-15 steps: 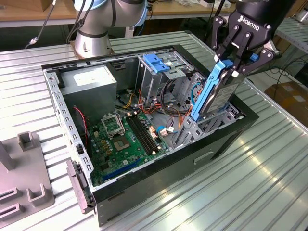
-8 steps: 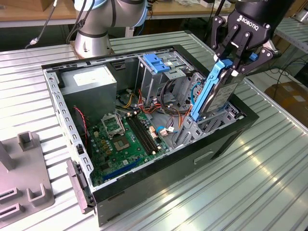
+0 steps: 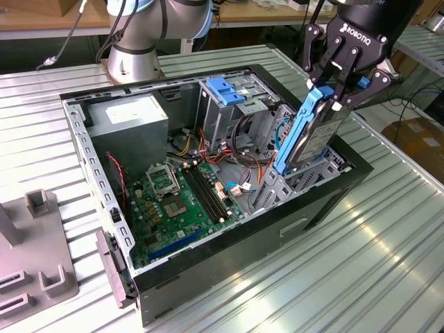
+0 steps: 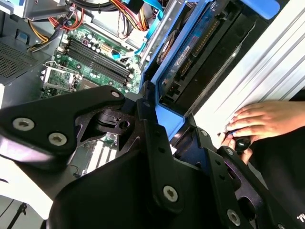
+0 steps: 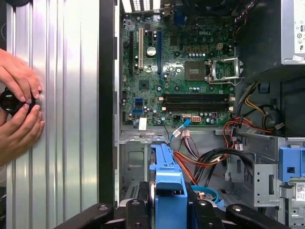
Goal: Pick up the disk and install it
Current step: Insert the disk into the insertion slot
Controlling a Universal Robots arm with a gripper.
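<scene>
Open case [image 3: 277,229] on the worktop [image 3: 361,277] holds a motherboard [image 3: 177,201], cables [image 3: 244,166] and, at the back, a power supply [image 3: 128,114]. Toward the exterior view's right the disk [image 3: 312,139] stands tilted, lower end inside, upper end pinched by the tool [image 3: 340,97]. Stiff, fairly heavy and likely shock-sensitive, it seems best gripped by its blue carrier [image 3: 290,142].

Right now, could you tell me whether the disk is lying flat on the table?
No, the gripper holds the disk tilted on edge over the open computer case.
</scene>
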